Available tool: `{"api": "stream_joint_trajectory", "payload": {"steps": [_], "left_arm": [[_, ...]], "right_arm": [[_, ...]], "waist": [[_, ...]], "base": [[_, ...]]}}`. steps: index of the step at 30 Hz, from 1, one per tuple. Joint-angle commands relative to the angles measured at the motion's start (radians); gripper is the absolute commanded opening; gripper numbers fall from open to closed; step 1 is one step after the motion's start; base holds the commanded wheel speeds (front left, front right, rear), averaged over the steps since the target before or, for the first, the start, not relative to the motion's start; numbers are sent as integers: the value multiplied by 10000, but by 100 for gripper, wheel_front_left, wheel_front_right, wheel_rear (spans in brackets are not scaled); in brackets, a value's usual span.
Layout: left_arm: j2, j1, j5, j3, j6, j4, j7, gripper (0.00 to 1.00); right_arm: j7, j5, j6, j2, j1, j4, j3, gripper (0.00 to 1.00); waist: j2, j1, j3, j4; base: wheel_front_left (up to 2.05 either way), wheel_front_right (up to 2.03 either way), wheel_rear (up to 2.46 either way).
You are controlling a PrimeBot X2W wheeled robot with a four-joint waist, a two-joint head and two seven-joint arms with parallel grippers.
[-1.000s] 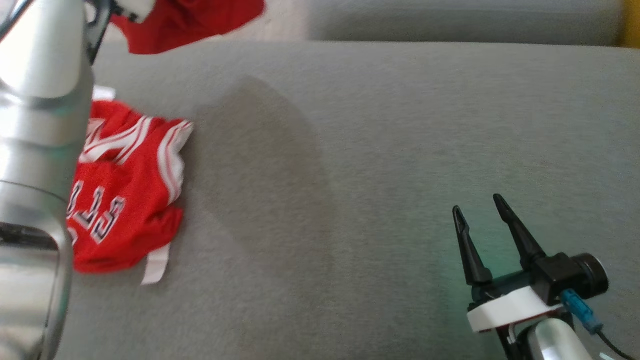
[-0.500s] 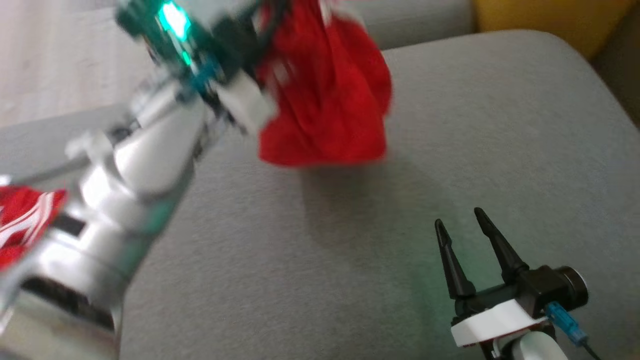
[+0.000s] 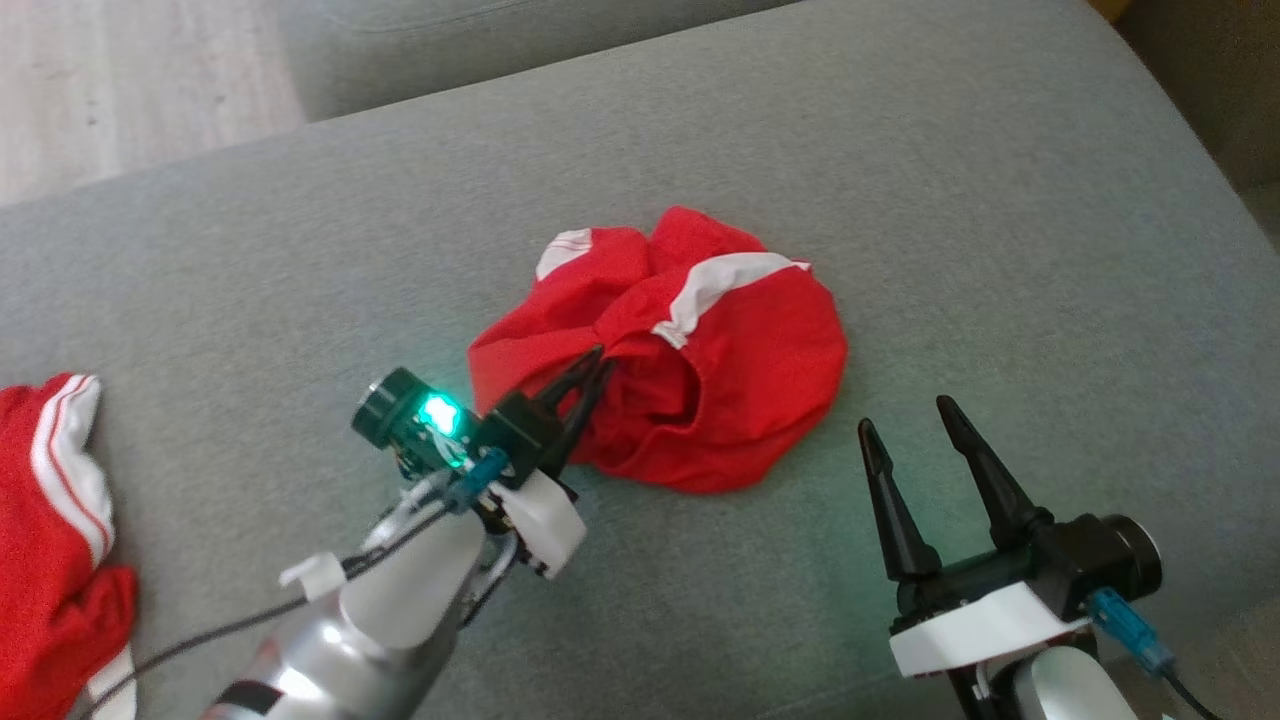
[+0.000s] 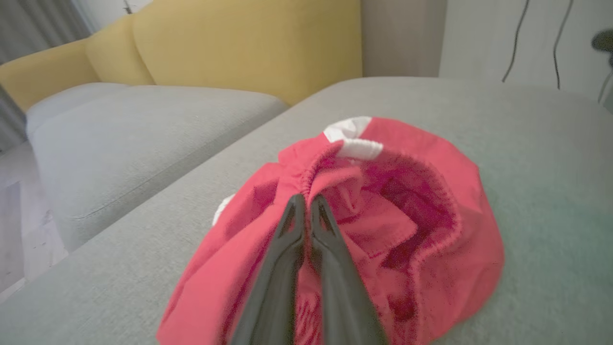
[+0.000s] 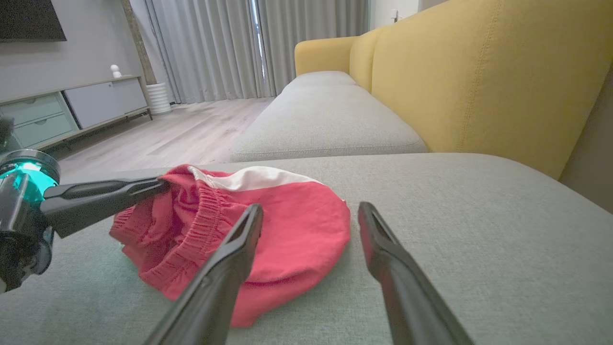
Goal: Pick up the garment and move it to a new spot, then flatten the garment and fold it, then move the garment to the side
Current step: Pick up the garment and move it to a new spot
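Clamping the left gripper [image 3: 598, 362] tight on a gathered fold of elastic waistband at the near-left edge of the red shorts [image 3: 740, 370], with the shorts sitting crumpled in a heap near the middle of the grey cushion [image 3: 1000, 200]. Holding the right gripper [image 3: 905, 420] wide apart and empty, just beside the heap's near-right edge, not touching cloth.

Probably pinching more than one layer in that fold, so risking dragging the whole bundle along rather than spreading it during any pull. Risking a slip too: gripping only a thin bit of elastic, and possibly losing it under a sharp tug. Chancing a snag when lowering the open fingers into the folds, catching inner cloth instead of a clean edge. Judging the heap to be twisted, perhaps partly inside-out, and so expecting harder flattening and a crooked fold.

Noting a red and white jersey [image 3: 50, 520] well apart at the left edge of the cushion, and risking mixing the two only by sweeping the shorts that way.
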Motion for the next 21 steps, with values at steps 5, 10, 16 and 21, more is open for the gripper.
{"api": "stream_joint_trajectory", "payload": {"steps": [5,10,16,21], "left_arm": [[-66,181,-30,1088,672,-1317,-119,100],[-83,1437,134,1980,1349,-2655,-122,100],[-111,2925,332,3215,1954,-4190,-122,100],[-84,4369,609,4383,2391,-5540,-123,100]], "right_arm": [[-63,53,75,21,-212,-193,-3,100],[-63,79,75,21,101,61,-206,100],[-63,170,75,21,360,196,-613,100],[-63,288,75,22,625,277,-945,100]], "waist": [[-1,-1,-483,642],[-1,-1,-1267,1454],[-1,-1,-1839,2388],[-1,-1,-2253,2917]], "base": [[0,0,0],[0,0,0],[0,0,0],[0,0,0]]}}
